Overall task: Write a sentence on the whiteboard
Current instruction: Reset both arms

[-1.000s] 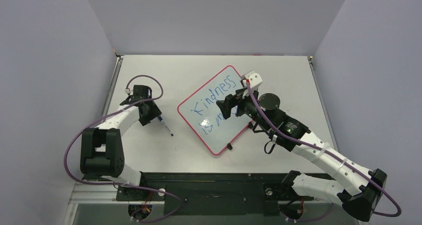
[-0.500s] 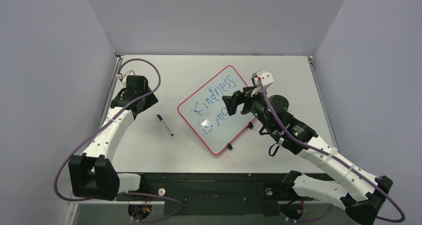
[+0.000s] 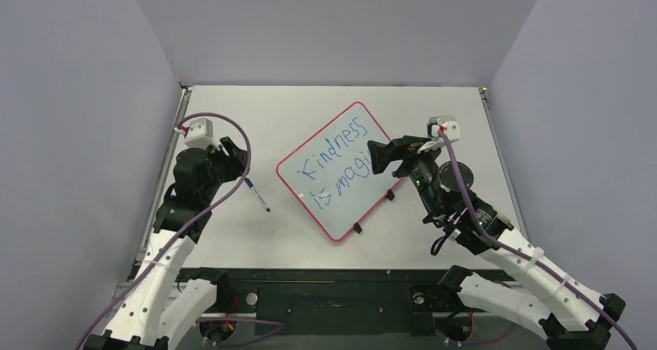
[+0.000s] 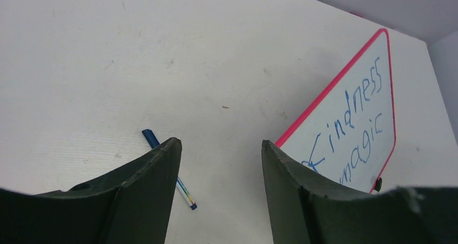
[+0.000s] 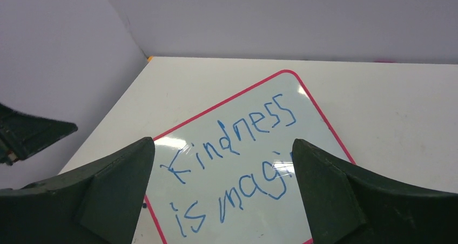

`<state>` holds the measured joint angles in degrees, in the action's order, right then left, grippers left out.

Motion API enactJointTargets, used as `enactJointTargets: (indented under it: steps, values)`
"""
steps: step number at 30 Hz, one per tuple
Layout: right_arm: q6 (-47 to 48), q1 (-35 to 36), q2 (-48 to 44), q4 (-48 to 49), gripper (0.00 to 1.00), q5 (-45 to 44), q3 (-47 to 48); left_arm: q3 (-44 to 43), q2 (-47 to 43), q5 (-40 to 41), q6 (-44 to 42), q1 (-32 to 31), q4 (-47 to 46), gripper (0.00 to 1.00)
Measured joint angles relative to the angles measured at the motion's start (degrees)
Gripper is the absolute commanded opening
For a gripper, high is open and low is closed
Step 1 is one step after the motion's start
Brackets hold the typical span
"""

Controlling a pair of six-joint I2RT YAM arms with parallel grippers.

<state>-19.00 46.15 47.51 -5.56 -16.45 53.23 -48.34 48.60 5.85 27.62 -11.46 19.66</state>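
We count one whiteboard [image 3: 345, 211], askew at mid-table [image 3: 271, 110], bearing one blue sentence [image 3: 335, 150] in two lines, two black clips [image 3: 358, 228] on its near-right edge, and one marker [image 3: 257, 194] to its left. Both pincers gape empty: the left gripper [image 4: 219, 142] near the marker, the right gripper [image 5: 222, 142] over the board's right edge, masking the last letter from above. The table is white, the walls [image 3: 333, 25] lilac.

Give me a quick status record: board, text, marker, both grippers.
whiteboard: flat on the table, turned diagonally
sentence: blue, two lines, "Kindness is magic"
marker: lying on the table left of the whiteboard, not touching it
left gripper: open, empty, near the marker
right gripper: open, empty, over the whiteboard's right edge
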Motion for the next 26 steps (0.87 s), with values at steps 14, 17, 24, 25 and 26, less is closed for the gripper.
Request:
enactJointTargets:
  steps: [14, 17, 24, 25, 26]
  values:
    - [-0.11, -0.09, -6.64, -4.39, 1.00, -17.38, -1.51, 11.45, -12.79, 4.83, -13.07, -3.58, -8.35, 0.55]
    - [0.33, -0.09, -7.96, -5.40, 1.00, -19.15, -1.51, 11.45, -13.14, 6.40, -14.08, -3.58, -8.35, 0.55]
    - [1.03, -0.11, -9.33, -5.88, 1.00, -21.64, -1.51, 12.20, -15.85, 8.24, -15.45, -3.58, -8.68, 0.56]
    - [1.20, -0.11, -9.31, -5.92, 1.00, -21.79, -1.51, 12.22, -16.00, 8.46, -15.65, -3.58, -8.72, 0.56]
    - [1.42, -0.11, -9.27, -5.97, 1.00, -21.94, -1.51, 12.24, -16.09, 8.63, -15.87, -3.58, -8.79, 0.56]
